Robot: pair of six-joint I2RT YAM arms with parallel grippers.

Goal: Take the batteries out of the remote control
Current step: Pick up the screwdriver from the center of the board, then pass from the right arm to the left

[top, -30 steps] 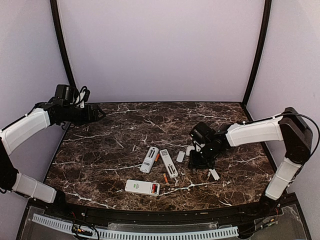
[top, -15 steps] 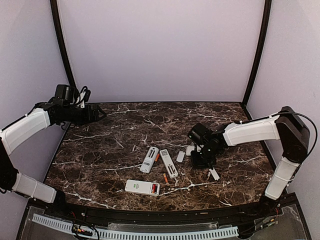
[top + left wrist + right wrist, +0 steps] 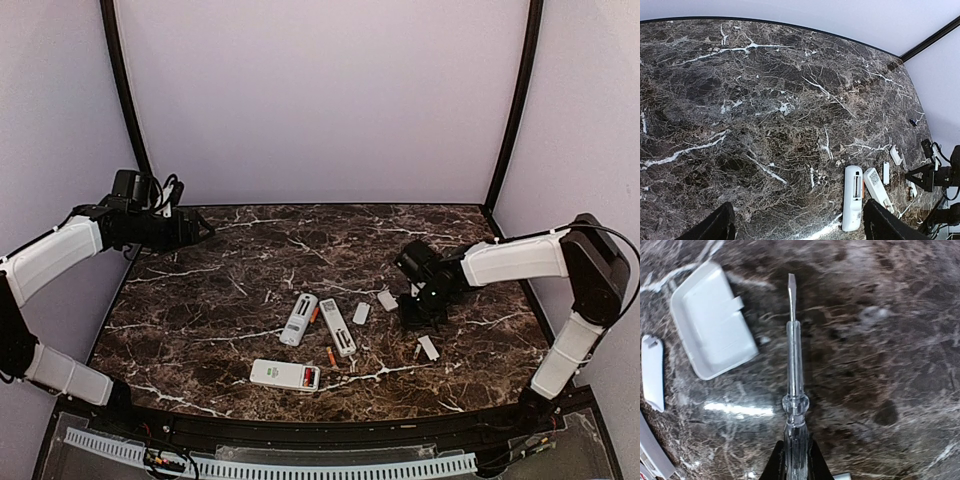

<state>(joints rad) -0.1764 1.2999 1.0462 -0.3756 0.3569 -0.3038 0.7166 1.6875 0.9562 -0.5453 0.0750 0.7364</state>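
Gripping screwdriver [image 3: 794, 355], right hand [image 3: 792, 455] beside cover plate [image 3: 712, 340]; left hand [image 3: 800, 227] spread, left table [image 3: 200, 270] edge.

table [image 3: 220, 290]: dark brown marble, white veining | remotes [image 3: 298, 319]: white | near remote [image 3: 284, 375]: white, small green mark | batteries [image 3: 331, 356]: orange-red | cover plates [image 3: 712, 340]: plain white | screwdriver [image 3: 794, 365]: clear handle, silver-grey shaft | arms [image 3: 515, 260]: white shells, black joints | walls [image 3: 320, 100]: pale lilac

Behind the slanted remote [image 3: 337, 327]: open marble [image 3: 260, 250]. Hemmed left by a second remote [image 3: 298, 319], nearside by batteries [image 3: 331, 356], right by cover plates [image 3: 361, 313] and right gripper [image 3: 418, 312] clamping a screwdriver [image 3: 794, 365].
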